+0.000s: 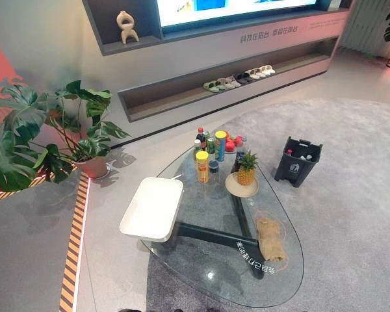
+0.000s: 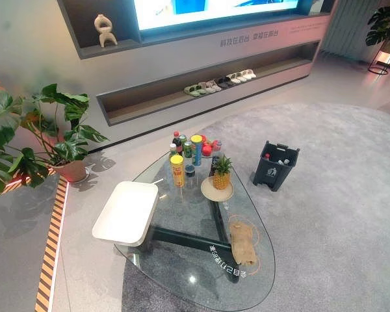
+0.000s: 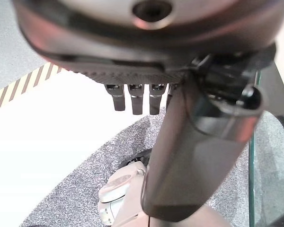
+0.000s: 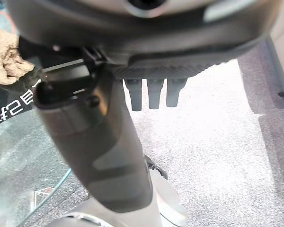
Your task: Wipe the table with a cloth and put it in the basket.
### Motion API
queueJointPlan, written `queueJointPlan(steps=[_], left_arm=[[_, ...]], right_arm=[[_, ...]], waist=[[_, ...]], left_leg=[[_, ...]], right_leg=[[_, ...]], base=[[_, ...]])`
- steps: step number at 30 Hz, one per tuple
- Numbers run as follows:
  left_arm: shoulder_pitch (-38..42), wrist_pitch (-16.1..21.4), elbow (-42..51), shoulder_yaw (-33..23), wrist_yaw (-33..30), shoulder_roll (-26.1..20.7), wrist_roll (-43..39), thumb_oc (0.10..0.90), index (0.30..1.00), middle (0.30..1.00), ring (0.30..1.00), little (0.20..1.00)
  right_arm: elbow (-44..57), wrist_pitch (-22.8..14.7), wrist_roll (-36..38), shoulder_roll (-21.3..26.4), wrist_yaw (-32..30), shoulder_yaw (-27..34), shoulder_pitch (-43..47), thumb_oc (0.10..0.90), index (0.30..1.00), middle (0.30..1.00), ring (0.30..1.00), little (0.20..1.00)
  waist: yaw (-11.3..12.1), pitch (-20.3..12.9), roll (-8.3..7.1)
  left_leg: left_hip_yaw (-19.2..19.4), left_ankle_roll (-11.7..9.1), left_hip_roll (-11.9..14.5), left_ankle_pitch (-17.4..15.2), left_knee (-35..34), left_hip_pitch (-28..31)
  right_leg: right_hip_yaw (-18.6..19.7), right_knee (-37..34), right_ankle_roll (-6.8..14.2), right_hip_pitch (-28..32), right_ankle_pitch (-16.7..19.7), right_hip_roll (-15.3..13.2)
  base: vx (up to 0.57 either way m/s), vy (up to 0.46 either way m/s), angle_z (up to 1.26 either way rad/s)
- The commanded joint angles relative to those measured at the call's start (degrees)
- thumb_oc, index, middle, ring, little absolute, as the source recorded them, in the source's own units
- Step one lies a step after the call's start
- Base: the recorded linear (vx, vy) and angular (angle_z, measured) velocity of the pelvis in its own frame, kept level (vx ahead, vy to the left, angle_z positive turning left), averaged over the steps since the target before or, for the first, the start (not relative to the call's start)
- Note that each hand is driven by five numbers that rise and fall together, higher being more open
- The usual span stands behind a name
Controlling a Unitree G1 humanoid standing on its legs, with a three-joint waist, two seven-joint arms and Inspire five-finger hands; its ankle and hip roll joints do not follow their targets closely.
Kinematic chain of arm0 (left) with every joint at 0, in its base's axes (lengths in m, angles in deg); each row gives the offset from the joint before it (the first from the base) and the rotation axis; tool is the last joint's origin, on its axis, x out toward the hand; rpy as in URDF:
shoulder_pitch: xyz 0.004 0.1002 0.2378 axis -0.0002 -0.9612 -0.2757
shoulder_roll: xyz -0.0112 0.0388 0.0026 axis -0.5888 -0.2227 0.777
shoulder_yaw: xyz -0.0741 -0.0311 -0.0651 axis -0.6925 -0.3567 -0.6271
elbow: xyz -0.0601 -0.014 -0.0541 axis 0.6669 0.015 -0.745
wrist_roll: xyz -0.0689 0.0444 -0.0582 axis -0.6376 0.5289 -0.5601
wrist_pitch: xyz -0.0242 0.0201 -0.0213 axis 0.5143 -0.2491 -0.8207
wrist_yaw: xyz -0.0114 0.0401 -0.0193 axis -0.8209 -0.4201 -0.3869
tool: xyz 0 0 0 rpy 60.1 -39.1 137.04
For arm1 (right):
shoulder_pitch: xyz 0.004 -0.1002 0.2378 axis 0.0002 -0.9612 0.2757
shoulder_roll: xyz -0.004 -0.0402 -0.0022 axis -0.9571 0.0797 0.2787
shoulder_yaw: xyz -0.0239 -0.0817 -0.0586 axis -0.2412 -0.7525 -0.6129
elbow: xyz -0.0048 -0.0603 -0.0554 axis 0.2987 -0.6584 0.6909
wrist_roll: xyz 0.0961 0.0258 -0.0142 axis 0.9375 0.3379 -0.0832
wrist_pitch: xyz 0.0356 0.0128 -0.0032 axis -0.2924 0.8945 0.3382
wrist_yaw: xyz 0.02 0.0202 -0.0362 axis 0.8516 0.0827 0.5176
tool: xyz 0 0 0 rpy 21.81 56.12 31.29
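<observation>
A tan, crumpled cloth [image 1: 271, 239] lies on the near right part of the oval glass table [image 1: 208, 263], with nothing touching it. A white rectangular basket [image 1: 153, 208] sits on the table's left edge, overhanging it a little. My left hand [image 3: 194, 151] hangs beside the table's near left edge, fingers [image 3: 135, 99] straight and holding nothing. My right hand [image 4: 109, 156] hangs above the carpet by the table's right side, fingers [image 4: 154, 97] straight and empty. A corner of the cloth [image 4: 4, 54] also shows past the right hand.
Several bottles and cans [image 1: 211, 146] and a pineapple [image 1: 247, 170] on a plate stand at the table's far end. A dark bin [image 1: 298, 160] sits on the carpet to the right. A potted plant [image 1: 45, 130] and a striped floor strip [image 1: 75, 240] lie to the left.
</observation>
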Motion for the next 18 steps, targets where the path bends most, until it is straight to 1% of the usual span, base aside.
queueJointPlan(steps=[1, 6, 10, 13, 15, 18], left_arm=[[4.8, -0.8, -3.5, -1.1, -1.7, -1.7, 0.0, 0.800, 0.900, 0.900, 0.900, 0.900], [4.3, -0.5, -3.9, -2.0, -2.5, -1.9, -1.0, 0.800, 0.900, 0.900, 0.900, 0.900], [4.8, -0.7, -3.8, -2.6, -2.9, -2.6, -2.7, 0.800, 0.900, 0.900, 0.900, 0.900], [4.8, -0.4, -3.6, -2.9, -3.3, -2.8, -3.8, 0.800, 0.900, 0.900, 0.900, 0.900], [5.3, -0.1, -3.0, -2.9, -3.8, -3.0, -5.7, 0.800, 0.900, 0.900, 0.900, 0.900], [8.1, 1.8, -1.8, -3.2, -4.1, -3.8, -10.8, 0.800, 0.900, 0.900, 0.900, 0.900]], right_arm=[[-3.7, 0.7, 0.1, 1.9, -1.9, 1.0, 4.7, 0.800, 0.900, 0.900, 0.900, 0.900], [-3.9, 0.6, -0.4, 2.1, -2.3, 1.5, 4.0, 0.800, 0.900, 0.900, 0.900, 0.900], [-3.7, 0.9, -0.8, 2.9, -2.4, 1.3, 4.0, 0.800, 0.900, 0.900, 0.900, 0.900], [-3.5, 1.1, -2.8, 3.4, -3.0, 1.1, 3.8, 0.800, 0.900, 0.900, 0.900, 0.900], [-3.1, 1.3, -3.5, 3.8, -3.3, 0.5, 4.1, 0.800, 0.900, 0.900, 0.900, 0.900], [-2.2, 2.0, -3.9, 4.7, -4.2, -1.1, 6.5, 0.800, 0.900, 0.900, 0.900, 0.900]], waist=[[0.7, 2.3, -0.55], [0.5, 2.4, -0.63], [0.0, 3.3, -0.34], [-0.4, 3.9, -0.10], [-0.6, 4.8, 0.02], [-1.0, 8.1, 0.33]], left_leg=[[3.7, -1.7, 2.2, -5.5, 0.4, 2.1], [3.5, -1.7, 2.2, -5.2, 0.4, 1.5], [3.1, -1.7, 2.0, -4.8, 0.4, 0.2], [2.6, -1.6, 1.8, -4.4, 0.4, -0.7], [2.2, -1.6, 1.7, -4.0, 0.4, -1.7], [1.2, -1.0, 1.0, -3.5, 0.4, -4.5]], right_leg=[[-2.5, 0.2, 2.3, -2.6, 0.7, -2.6], [-1.7, 0.2, 2.2, -3.2, 0.9, -2.3], [-0.7, 0.2, 2.1, -4.5, 1.2, -2.2], [0.3, 0.2, 1.9, -5.5, 1.4, -1.9], [1.1, 0.2, 1.8, -6.5, 1.7, -1.8], [2.6, 0.2, 1.2, -9.5, 2.5, -1.4]], base=[[0.00, 0.000, 0.00], [0.00, 0.000, 0.00], [0.00, 0.000, 0.00], [0.02, 0.035, -0.01], [-0.03, 0.041, 0.00], [-0.08, 0.045, 0.01]])
